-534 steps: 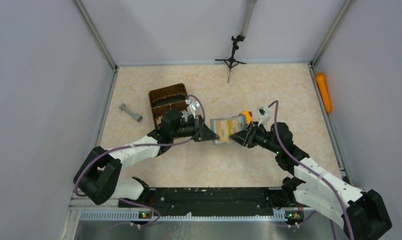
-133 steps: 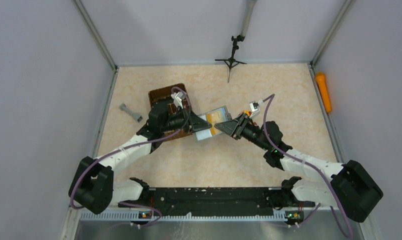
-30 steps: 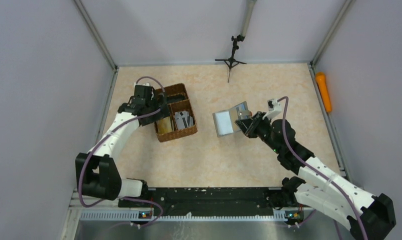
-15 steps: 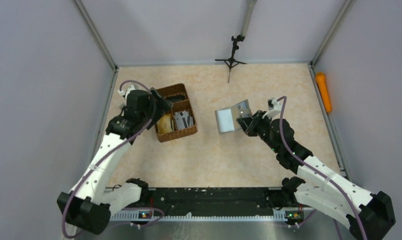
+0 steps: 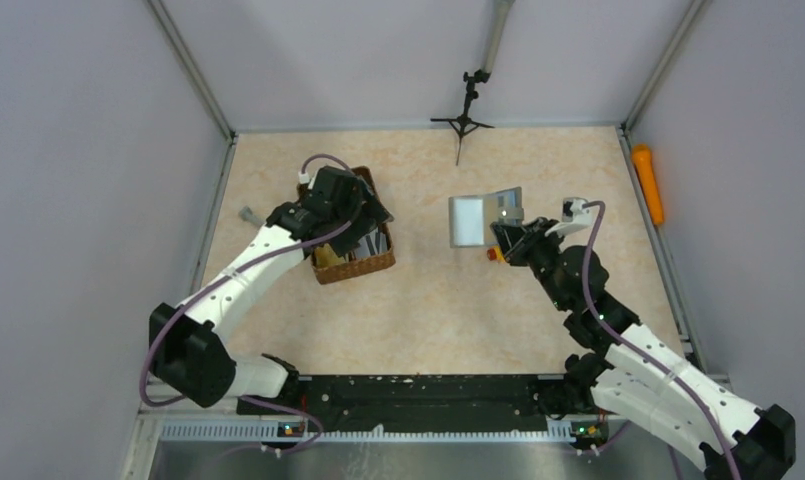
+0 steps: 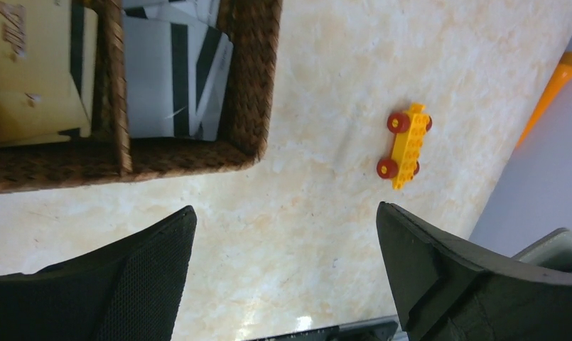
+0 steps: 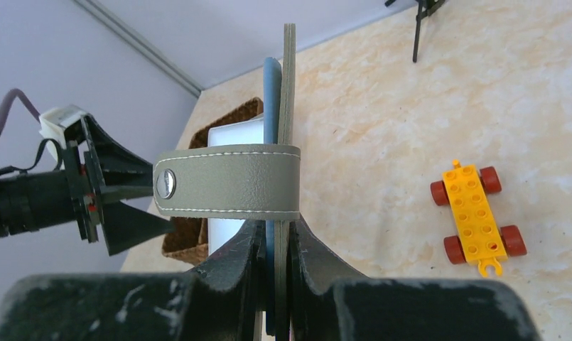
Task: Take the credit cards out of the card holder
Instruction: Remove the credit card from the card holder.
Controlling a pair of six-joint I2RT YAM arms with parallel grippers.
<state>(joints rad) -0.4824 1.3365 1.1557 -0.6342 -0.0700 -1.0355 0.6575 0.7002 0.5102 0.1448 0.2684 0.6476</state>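
Note:
The grey card holder [image 5: 475, 218] hangs above the table, spread open, and my right gripper [image 7: 276, 234] is shut on its lower edge. Seen edge-on in the right wrist view, the card holder [image 7: 288, 99] has its snap strap [image 7: 229, 183] across the front. Grey credit cards [image 6: 176, 78] and pale yellow-tan ones [image 6: 27, 78] lie in the two compartments of the wicker basket [image 6: 247, 106]. My left gripper [image 6: 286, 213] stands open and empty above the table beside the basket's corner; from above, the left gripper [image 5: 370, 215] hovers over the basket [image 5: 353, 266].
A yellow toy brick with red wheels [image 7: 477, 213] lies on the table under the holder, also seen as the toy brick [image 6: 406, 145]. An orange cylinder [image 5: 648, 183] lies by the right wall. A small black tripod [image 5: 465, 115] stands at the back; a grey dumbbell piece [image 5: 246, 214] lies left of the basket.
My left arm swung from the card holder to over the basket, gripper now open. My right gripper carried the card holder a little to the right and farther back.

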